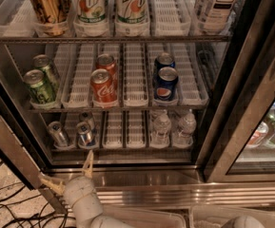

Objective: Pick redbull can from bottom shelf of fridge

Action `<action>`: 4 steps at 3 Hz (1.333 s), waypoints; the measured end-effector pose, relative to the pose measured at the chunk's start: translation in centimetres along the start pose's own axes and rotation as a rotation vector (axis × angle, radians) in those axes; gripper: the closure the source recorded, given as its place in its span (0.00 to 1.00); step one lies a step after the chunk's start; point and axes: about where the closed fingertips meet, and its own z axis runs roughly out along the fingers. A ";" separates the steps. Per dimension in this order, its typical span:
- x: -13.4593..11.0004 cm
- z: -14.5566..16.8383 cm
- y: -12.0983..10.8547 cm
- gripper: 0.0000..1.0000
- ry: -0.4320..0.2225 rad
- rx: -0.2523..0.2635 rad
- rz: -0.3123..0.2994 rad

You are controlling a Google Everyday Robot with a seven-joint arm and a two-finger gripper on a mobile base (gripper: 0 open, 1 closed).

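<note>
While your gripper (65, 166) hung low outside the fridge (142, 180), jaws spread wide, two water bottles (162, 127) stood up and right of the jaws, and soda cans (103, 85) sat higher still. Only the steel sill lay between. The redbull can (85, 133) stood upright on the bottom shelf (127, 133), just above the upper jaw, with a twin can (58, 133) to its left.

Redbull can (85, 133): slim, silver-blue, upright, pull-tab top up. It stands in the 2nd lane from the left end of the bottom shelf (127, 136), near the shelf front. Shelf = dark wire rack w/ white slotted lane trays, lowest rack in the fridge (146, 180), just above its steel sill. Gripper (65, 166) is below the shelf's front-left corner, outside the fridge, jaws spread wide, nothing in them.
</note>
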 end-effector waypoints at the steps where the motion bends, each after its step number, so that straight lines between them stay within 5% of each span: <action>1: 1.3 1.2 0.5 0.00 0.012 0.017 -0.021; 3: 2.9 4.2 0.0 0.00 0.051 -0.011 -0.066; 4: 2.9 4.2 0.0 0.14 0.051 -0.011 -0.066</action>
